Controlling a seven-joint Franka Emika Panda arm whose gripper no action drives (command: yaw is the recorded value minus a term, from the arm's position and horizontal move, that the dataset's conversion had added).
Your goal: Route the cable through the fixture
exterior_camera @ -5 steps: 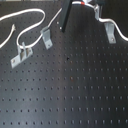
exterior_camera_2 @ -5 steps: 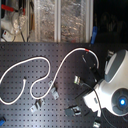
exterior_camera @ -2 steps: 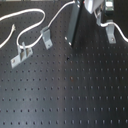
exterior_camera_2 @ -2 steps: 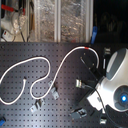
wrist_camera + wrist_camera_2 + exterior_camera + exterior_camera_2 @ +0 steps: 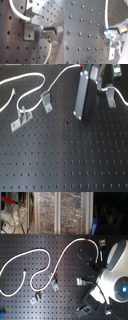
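The white cable (image 5: 46, 256) loops over the black pegboard, and its red band (image 5: 87, 239) lies near the arm. In the first exterior view the cable (image 5: 35, 76) crosses the far edge. My gripper (image 5: 80, 113) hangs there between two metal fixtures (image 5: 46, 101) (image 5: 111, 96). In the first wrist view the cable (image 5: 17, 13) runs into a slot of a fixture (image 5: 31, 25), right beside my gripper (image 5: 49, 33), which is shut on the cable. The second wrist view shows the cable (image 5: 106, 15) running through my gripper (image 5: 113, 36) and on down past it.
More metal brackets stand on the board (image 5: 22, 118) (image 5: 54, 284) (image 5: 36, 298) (image 5: 82, 282). The white arm body (image 5: 117, 274) fills the second exterior view's right. Shelves with clutter (image 5: 45, 212) lie beyond the board's far edge.
In the first exterior view my gripper has come down and to the first exterior view's right, drawing the cable along with it. The brackets have stayed put.
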